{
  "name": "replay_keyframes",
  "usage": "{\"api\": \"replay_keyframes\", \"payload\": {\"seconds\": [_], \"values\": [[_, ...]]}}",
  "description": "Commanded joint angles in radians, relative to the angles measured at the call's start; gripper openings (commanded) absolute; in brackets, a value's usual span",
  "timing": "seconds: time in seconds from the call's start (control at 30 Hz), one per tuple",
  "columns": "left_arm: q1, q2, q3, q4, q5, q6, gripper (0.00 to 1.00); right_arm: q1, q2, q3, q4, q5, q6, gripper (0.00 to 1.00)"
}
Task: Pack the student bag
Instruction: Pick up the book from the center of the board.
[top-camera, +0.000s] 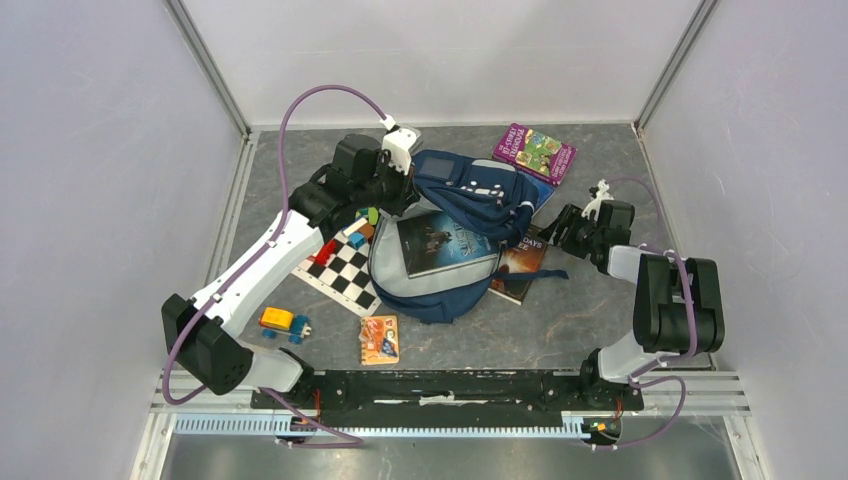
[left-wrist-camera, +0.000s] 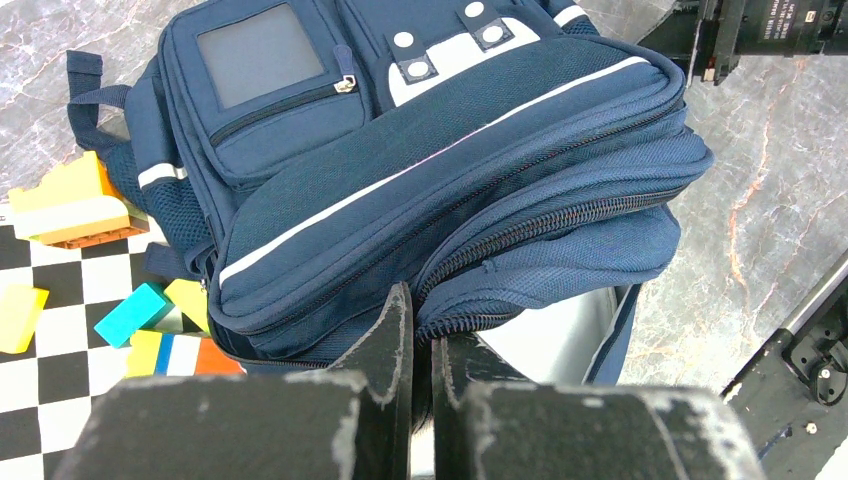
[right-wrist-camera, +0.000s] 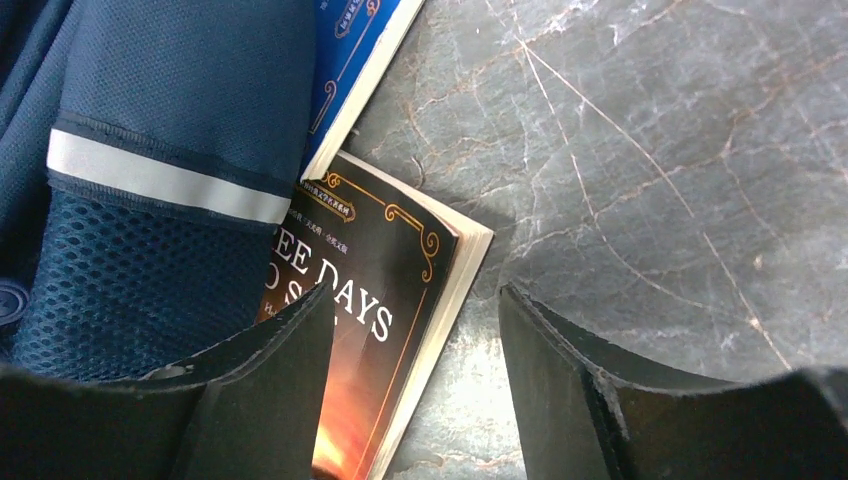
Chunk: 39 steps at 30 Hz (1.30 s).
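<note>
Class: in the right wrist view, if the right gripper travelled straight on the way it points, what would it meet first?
Probably the dark book with gold trim, near its page edge; the open right gripper straddles that edge. Depth is unclear, so one finger may reach the grey table instead.

Printed in pale capitals on the dark book (right-wrist-camera: 385, 300), low centre of the right wrist view: "EE DAYS", with "O S" beneath, both cut off at the left by the bag (right-wrist-camera: 150, 150). Small print on the blue book (right-wrist-camera: 345, 50) above, too tiny to read.
</note>
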Motion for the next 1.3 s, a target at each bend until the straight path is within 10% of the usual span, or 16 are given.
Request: {"api": "replay_keyframes", "payload": {"seconds": [0.0, 1.03, 1.27], "values": [[0.01, -0.034, 0.023, 0.079, -0.033, -0.038, 0.02, 0.001, 0.042, 0.036, 0.071, -0.042, -0.062, 0.66], [0.024, -0.029, 0.025, 0.084, 0.003, -0.057, 0.02, 0.118, 0.092, 0.112, -0.175, 0.146, -0.283, 0.55], [0.027, -0.026, 0.023, 0.087, 0.007, -0.061, 0.02, 0.154, 0.035, 0.063, -0.148, 0.178, -0.243, 0.21]]}}
